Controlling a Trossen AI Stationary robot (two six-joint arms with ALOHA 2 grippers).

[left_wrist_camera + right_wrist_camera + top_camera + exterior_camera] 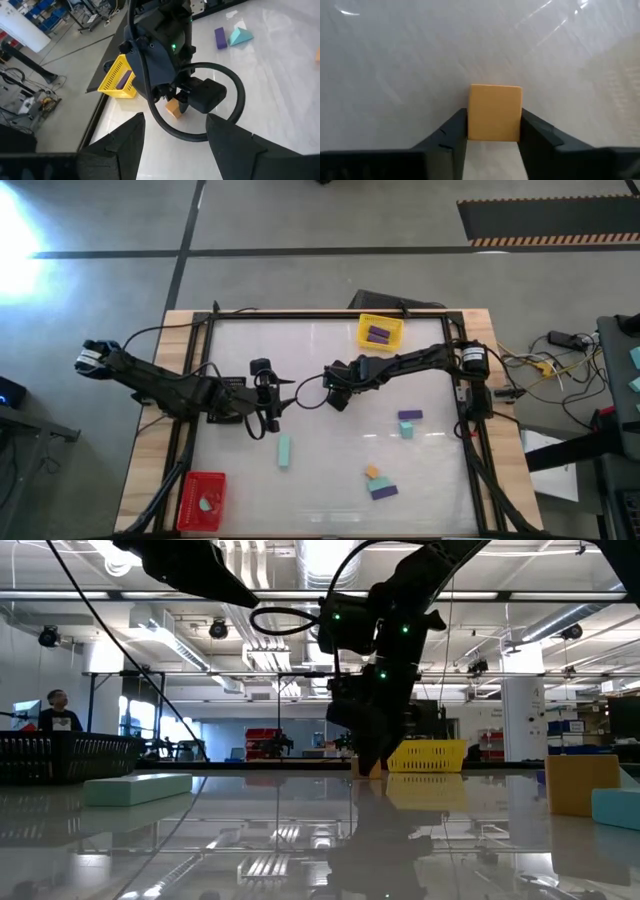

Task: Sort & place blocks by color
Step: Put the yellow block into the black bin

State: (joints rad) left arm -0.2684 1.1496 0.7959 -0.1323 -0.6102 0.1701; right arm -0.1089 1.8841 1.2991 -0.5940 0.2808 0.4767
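My right gripper (335, 398) hangs over the middle of the table, shut on a small orange cube (495, 107), which also shows under it in the left wrist view (173, 108). My left gripper (272, 408) is open just left of it, its fingers pointing at the right gripper and touching nothing. A mint bar (284, 450) lies flat on the table nearer the front. A purple bar (410, 416) and a teal piece (407, 429) lie to the right. An orange cube (372, 472), a teal piece and a purple bar (384, 491) sit together near the front. My right gripper pinches the orange cube between its two fingers (452, 132), which lie on two opposite side faces (474, 125). The fingers come from above, pointing down. The cube sits square between them, at or just above the table; I cannot tell which.
The yellow tray (380, 332) at the far edge holds two purple bars. The red tray (202, 500) at the near left corner holds a teal piece. A black tray (65, 755) sits under my left arm. Bare table lies between the mint bar and the right-hand blocks.
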